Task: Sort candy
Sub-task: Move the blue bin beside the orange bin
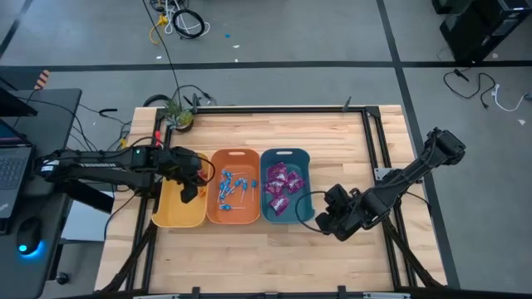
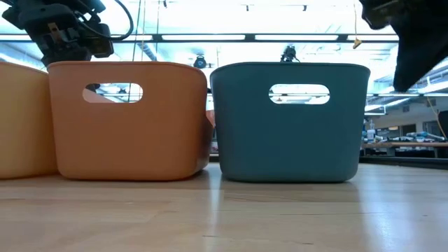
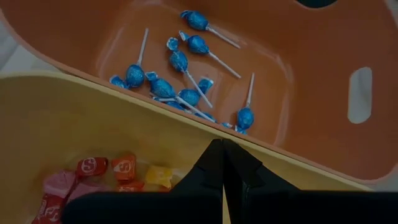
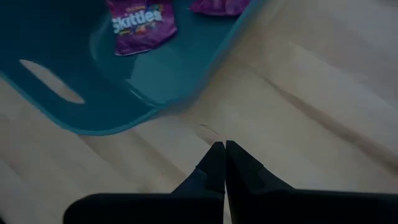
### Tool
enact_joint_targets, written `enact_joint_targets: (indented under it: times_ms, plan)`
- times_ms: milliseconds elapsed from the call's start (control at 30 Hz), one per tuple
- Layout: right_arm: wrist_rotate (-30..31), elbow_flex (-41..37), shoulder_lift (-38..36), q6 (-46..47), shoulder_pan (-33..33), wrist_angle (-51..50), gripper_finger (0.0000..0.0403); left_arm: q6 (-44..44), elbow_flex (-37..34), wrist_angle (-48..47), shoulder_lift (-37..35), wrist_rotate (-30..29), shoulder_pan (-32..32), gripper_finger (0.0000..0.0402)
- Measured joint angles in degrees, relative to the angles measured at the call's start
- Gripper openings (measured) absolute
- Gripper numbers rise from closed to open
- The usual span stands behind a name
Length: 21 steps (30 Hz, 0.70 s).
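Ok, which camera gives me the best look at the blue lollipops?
The left wrist view: the blue lollipops lie large and unobstructed in the orange bin, wrappers and sticks distinct. The high view shows the lollipops only as small blue specks. The low view sees just the bin's outer wall; the right wrist view misses them.

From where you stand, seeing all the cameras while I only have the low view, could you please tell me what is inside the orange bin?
Observer: The orange bin holds blue lollipops on thin sticks.
Operator: And the teal one, please?
Observer: The teal bin holds purple packets.
Operator: Where is the left gripper?
Observer: The left gripper is shut, over the yellow bin, where small wrapped pieces lie.
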Motion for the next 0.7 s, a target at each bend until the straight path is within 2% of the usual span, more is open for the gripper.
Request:
enact_joint_targets:
  times_ms: [167, 400, 700]
  plan:
    - [0.6, -4.9, 0.0, 0.7, 0.2, 7.8, 0.0, -0.6, 0.0, 0.0, 0.0, -0.2, -0.5, 0.0001]
    - [6.5, -11.8, 0.0, -0.4, 0.0, 20.0, 0.0, -1.2, 0.0, 0.0, 0.0, -1.0, -2.5, 0.0001]
    - [9.1, -16.3, 0.0, -6.5, -1.1, 34.5, 0.0, -1.9, 0.0, -0.1, 0.0, -2.5, -4.1, 0.0001]
